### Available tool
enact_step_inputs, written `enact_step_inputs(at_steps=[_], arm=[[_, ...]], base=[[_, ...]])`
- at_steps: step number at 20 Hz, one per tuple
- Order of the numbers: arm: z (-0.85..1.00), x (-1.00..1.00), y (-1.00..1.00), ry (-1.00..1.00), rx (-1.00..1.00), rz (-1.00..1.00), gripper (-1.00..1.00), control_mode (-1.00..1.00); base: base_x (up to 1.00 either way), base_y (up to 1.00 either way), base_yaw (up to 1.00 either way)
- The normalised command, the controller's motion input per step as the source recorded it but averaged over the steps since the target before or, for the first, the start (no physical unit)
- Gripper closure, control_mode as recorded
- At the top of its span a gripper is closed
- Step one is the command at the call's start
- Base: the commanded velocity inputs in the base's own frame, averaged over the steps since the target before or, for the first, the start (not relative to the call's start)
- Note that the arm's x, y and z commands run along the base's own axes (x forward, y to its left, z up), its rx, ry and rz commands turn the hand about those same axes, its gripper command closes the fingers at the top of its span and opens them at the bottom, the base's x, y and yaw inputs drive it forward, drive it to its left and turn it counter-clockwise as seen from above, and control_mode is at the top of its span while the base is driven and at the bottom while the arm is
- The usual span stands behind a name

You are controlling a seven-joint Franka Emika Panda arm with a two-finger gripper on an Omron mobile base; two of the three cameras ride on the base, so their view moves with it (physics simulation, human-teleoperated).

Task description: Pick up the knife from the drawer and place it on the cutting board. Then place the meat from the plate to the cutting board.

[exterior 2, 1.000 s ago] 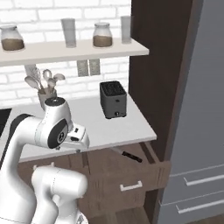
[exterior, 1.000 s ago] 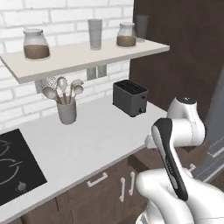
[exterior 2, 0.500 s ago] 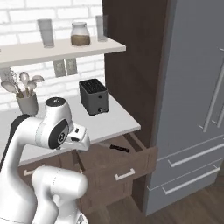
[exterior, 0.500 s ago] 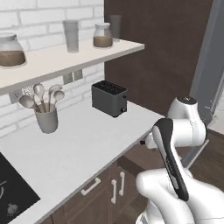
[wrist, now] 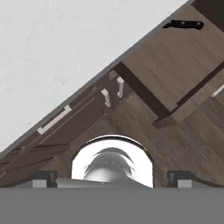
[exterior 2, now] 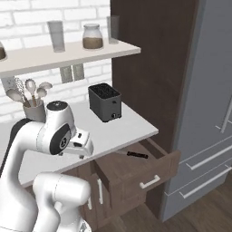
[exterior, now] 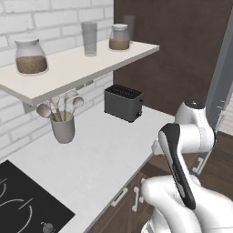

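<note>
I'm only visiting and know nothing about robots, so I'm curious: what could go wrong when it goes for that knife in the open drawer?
Two risks, as guesses:
1. The knife lies at the back of the open drawer, partly under the counter edge; the claw might bump the counter on its way in.
2. The knife lies flat on the drawer floor, so its thin shape may slip from the claw.

no readable text or labels

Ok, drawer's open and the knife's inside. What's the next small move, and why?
Probably swing the end effector toward the open drawer and lower it over the knife, whose dark handle lies near the counter edge. The hand is tucked by the arm, not above it.
</note>
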Motion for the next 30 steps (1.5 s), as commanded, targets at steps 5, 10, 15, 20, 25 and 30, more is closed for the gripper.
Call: enact_step_inputs(at_steps=[5,10,15,20,25,30], arm=[[-0.02,0.24,-0.11,0.0,0.0,0.0,-1.0,-1.0],[-0.07,0.13,-0.51,0.0,0.01,0.0,-1.0,-1.0],[-0.15,0.04,-0.74,0.0,0.04,0.01,-1.0,-1.0],[-0.22,0.2,-0.69,0.0,0.02,0.05,-1.0,-1.0],[-0.29,0.59,-0.33,0.0,0.0,0.23,-1.0,-1.0],[-0.24,0.71,-0.32,0.06,0.0,0.34,-1.0,-1.0]], base=[[0.0,0.0,0.0],[0.0,0.0,0.0],[0.0,0.0,0.0],[0.0,0.0,0.0],[0.0,0.0,0.0],[0.0,0.0,0.0]])
